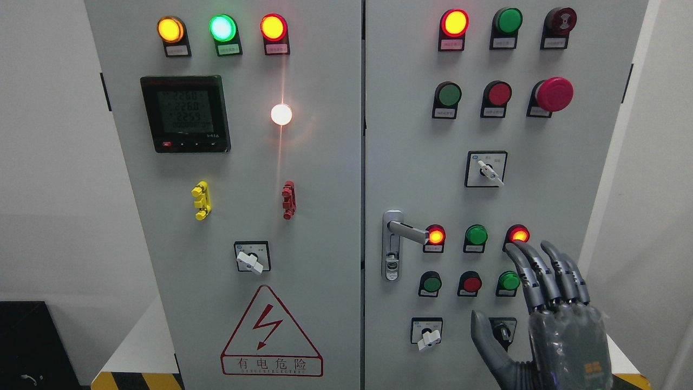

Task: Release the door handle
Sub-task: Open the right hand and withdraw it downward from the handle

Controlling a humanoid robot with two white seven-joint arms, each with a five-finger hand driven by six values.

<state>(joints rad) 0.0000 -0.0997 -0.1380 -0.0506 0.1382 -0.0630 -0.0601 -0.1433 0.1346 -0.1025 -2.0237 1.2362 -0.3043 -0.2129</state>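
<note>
Plain white wall (pixel 48 162) stood to the left of the grey cabinet; a second pale wall (pixel 649 189) showed at the right edge. Light was even and diffuse, no window seen. At the lower left corner sat a dark black object (pixel 27 341), not identifiable. Yellow-and-black hazard striping (pixel 138 381) ran along the bottom edge below the cabinet's left corner.

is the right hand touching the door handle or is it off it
Apart. The head view shows the right hand open at the lower right, with bare panel and a row of lamps between its fingers and the door handle.
</note>
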